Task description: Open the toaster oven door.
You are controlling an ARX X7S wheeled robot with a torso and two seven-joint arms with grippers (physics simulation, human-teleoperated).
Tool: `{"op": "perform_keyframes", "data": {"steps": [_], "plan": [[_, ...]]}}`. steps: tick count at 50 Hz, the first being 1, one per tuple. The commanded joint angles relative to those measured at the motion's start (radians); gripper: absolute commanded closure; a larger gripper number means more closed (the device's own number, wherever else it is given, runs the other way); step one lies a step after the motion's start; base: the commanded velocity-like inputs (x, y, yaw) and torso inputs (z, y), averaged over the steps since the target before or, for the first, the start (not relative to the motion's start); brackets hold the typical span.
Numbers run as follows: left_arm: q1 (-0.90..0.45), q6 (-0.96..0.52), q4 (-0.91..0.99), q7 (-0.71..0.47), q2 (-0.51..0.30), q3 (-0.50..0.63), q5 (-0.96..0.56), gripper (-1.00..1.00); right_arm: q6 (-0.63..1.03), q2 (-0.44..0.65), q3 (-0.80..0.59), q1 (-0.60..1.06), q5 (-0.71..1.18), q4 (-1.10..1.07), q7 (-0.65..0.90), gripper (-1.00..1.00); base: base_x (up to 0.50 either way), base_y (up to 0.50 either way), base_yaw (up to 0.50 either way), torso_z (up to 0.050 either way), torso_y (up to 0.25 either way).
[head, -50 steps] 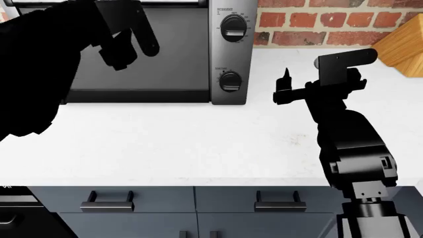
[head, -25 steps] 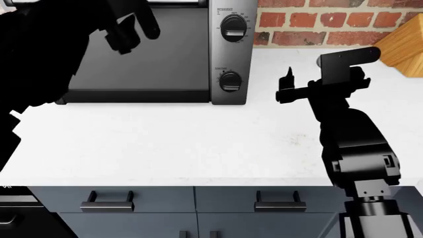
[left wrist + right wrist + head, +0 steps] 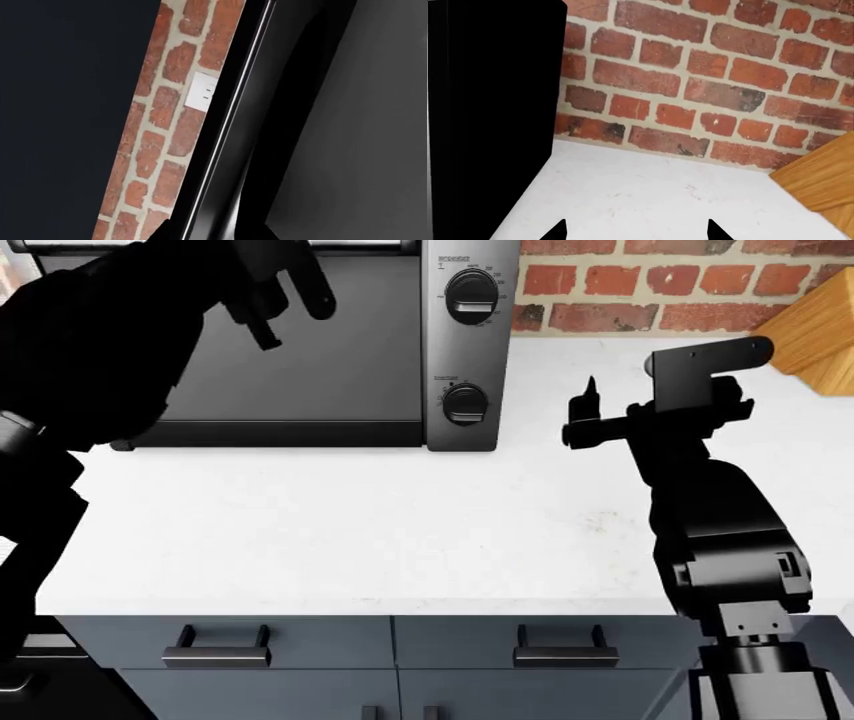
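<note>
Red brick wall (image 3: pixel 707 85) w/ pale mortar at the back, speckled white tabletop (image 3: pixel 374 530) in front, blue-grey cabinets (image 3: pixel 400 670) w/ black bar handles below. The toaster oven (image 3: pixel 400 350) is a boxy brushed-steel unit at the back left, two round black knobs (image 3: pixel 467 295) on its side panel. The toaster oven door (image 3: pixel 334 350) is flat dark glass, looks closed. Left end effector (image 3: pixel 274 295) is up over the door near the top edge, can't tell if its fingers are apart. Right end effector (image 3: pixel 583 420) hovers over bare tabletop, tips spread apart, holding nothing. Slanted wooden block (image 3: pixel 814 335) far right.
</note>
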Motion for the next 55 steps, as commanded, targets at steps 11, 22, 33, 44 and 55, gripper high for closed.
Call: {"op": "perform_keyframes", "data": {"steps": [11,22,33,44,55], "plan": [[-0.001,0.027,-0.006,-0.012,0.008,-0.006,0.0,1.0,-0.004,0.003,-0.002,-0.003,0.006,0.003,0.003,-1.0,0.0,0.0,0.0,0.0,0.0],[0.02,-0.018,0.121,-0.002,-0.036,0.003,0.007,1.0,-0.015,0.003,-0.002,-0.001,0.01,0.016,0.003,-1.0,0.0,0.0,0.0,0.0,0.0],[0.065,-0.135,0.407,0.02,-0.143,0.013,0.014,1.0,-0.024,0.001,0.0,0.002,0.016,0.025,0.003,-1.0,0.0,0.0,0.0,0.0,0.0],[0.087,-0.201,0.567,0.033,-0.209,0.019,0.02,1.0,-0.019,0.002,-0.001,-0.001,0.021,0.013,0.004,-1.0,0.0,0.0,0.0,0.0,0.0],[0.101,-0.257,0.684,0.048,-0.249,0.019,0.018,1.0,-0.025,0.001,-0.003,0.001,0.024,0.02,0.004,-1.0,0.0,0.0,0.0,0.0,0.001]]}}
